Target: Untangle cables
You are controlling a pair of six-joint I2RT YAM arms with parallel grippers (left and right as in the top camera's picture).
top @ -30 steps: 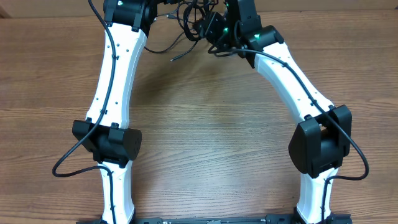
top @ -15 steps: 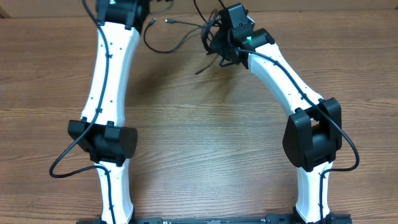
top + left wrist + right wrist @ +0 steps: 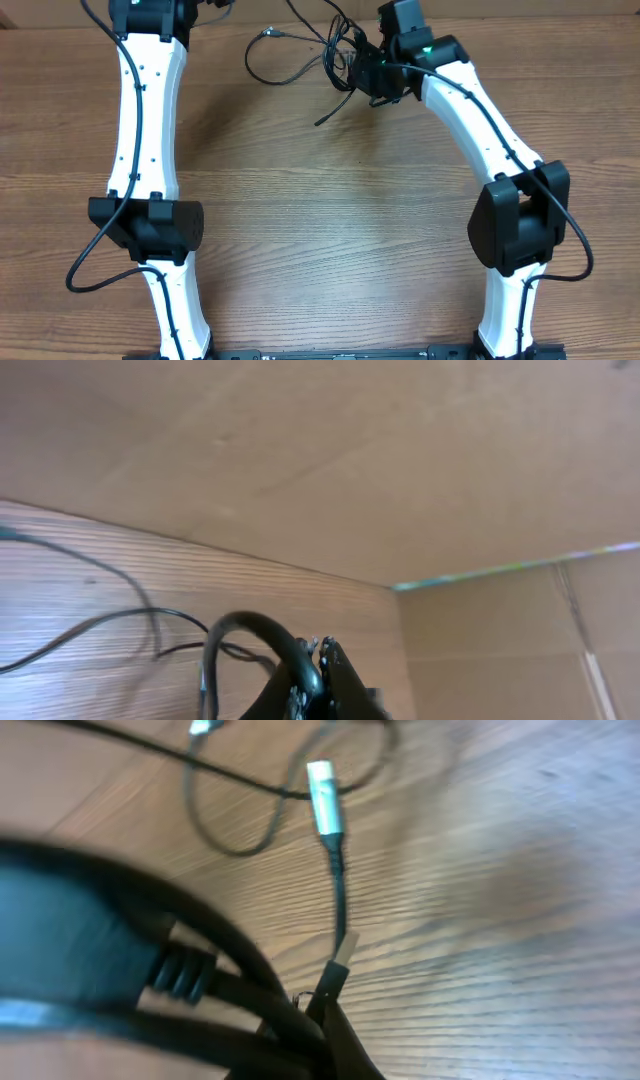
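Observation:
The thin black cables [image 3: 340, 52] hang tangled above the far edge of the wooden table [image 3: 330, 230]. One loose loop stretches left and ends in a small plug [image 3: 268, 33]. Another free end [image 3: 321, 121] trails toward me. My right gripper [image 3: 364, 72] is shut on the tangle; in the right wrist view its jaws [image 3: 320, 1012] pinch black cords, and a silver plug [image 3: 322, 795] lies just beyond. My left gripper [image 3: 318, 660] is shut on a black cord that arches over its fingers. Overhead, it is cut off at the top edge.
A brown cardboard wall [image 3: 400, 460] rises right behind the table's far edge. Thicker black wires run along both white arms [image 3: 140, 120]. The right arm [image 3: 470, 110] leans in from the right.
The right gripper has closed on the tangle. The left arm has swung left and away, drawing one cord out into a wider loop to the left.

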